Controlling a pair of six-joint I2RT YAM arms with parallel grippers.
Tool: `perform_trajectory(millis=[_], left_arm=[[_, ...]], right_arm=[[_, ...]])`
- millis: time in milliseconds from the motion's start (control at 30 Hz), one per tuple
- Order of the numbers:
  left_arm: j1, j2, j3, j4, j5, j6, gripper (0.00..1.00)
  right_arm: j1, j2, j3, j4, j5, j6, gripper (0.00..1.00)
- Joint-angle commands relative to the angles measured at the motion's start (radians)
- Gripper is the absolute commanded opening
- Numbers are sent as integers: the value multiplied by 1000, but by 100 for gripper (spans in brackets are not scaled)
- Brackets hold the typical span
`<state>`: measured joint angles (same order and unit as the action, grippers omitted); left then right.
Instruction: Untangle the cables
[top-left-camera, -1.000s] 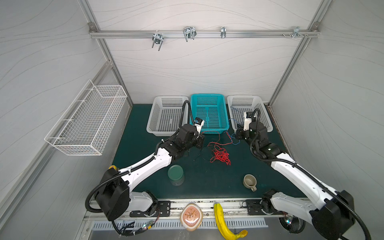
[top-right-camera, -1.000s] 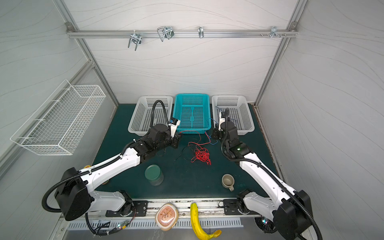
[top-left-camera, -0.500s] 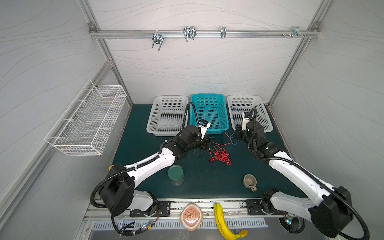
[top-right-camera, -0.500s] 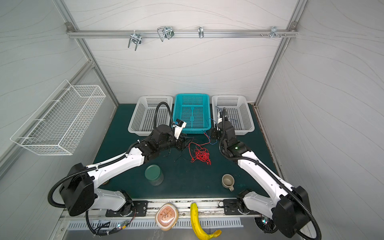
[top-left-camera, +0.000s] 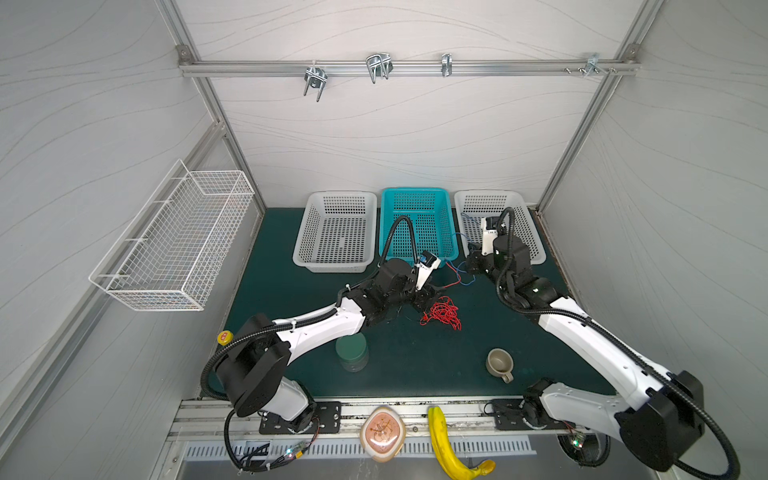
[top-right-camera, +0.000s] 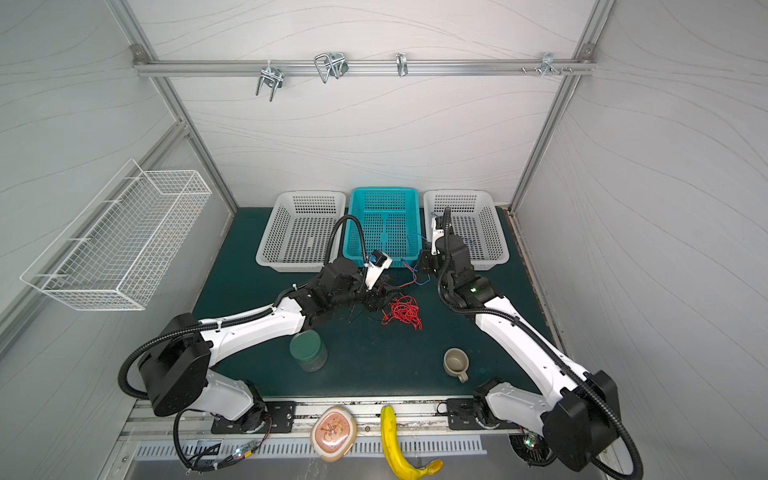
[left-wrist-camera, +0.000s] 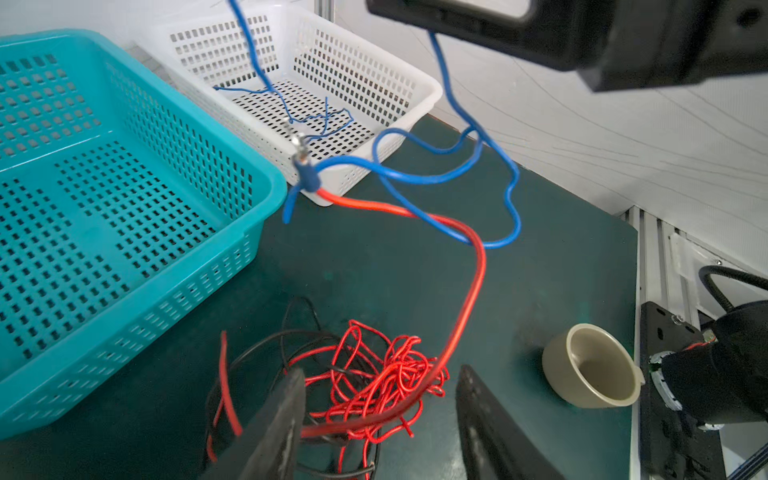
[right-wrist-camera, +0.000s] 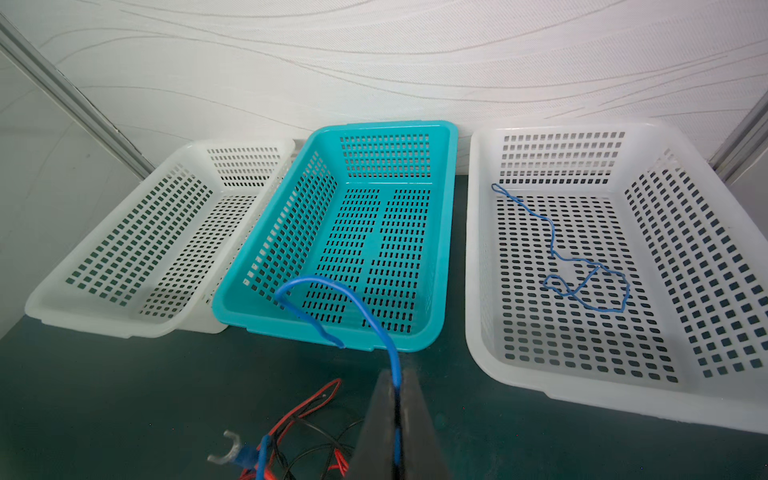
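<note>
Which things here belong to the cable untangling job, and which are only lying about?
Belongs to the job: red cables, blue cable, black cable, right gripper pinching the blue one.
Lying about: green cup, beige mug, banana, wire wall basket.

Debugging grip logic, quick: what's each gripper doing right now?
Left gripper: open, red cable passing between the jaws, unclamped.
Right gripper: closed on the blue cable.

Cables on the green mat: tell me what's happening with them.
The right gripper is shut on a blue cable, holding it up near the teal basket. The left gripper is open, its jaws either side of a thick red cable above the red and black tangle. A thinner blue cable already lies in the white basket. Untangling is not finished.
</note>
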<state>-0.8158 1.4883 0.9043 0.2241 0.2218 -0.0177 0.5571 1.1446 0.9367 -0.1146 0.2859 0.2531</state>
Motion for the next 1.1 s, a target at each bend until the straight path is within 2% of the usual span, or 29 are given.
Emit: perform_trajectory(millis=[0, 133, 200, 333, 367, 400, 600, 833, 933, 1067], left_arm=[[-18, 25, 23, 74, 6, 71, 58], [-24, 51, 45, 69, 30, 72, 50], [-28, 62, 55, 68, 39, 69, 39], [-33, 87, 95, 19, 49, 52, 8], [-34, 90, 109, -3, 57, 51, 2], [-35, 93, 120, -16, 66, 48, 0], [-40, 54, 109, -2, 138, 33, 0], [-39, -82, 76, 23, 204, 8, 0], [-39, -159, 49, 32, 184, 14, 0], [-37, -255, 16, 12, 98, 39, 0]], right_arm=[[7, 16, 27, -30, -25, -5, 0], [7, 26, 33, -37, -41, 1, 0], [7, 28, 33, -36, -40, 5, 0], [6, 32, 28, -27, -36, 12, 0], [5, 37, 25, -24, -34, 14, 0], [5, 41, 22, -21, -29, 15, 0], [5, 96, 4, 1, 3, 25, 0], [-6, 185, 1, 6, 25, 20, 0], [-20, 211, -4, 8, 22, 24, 0], [-47, 219, -13, 2, 14, 31, 0]])
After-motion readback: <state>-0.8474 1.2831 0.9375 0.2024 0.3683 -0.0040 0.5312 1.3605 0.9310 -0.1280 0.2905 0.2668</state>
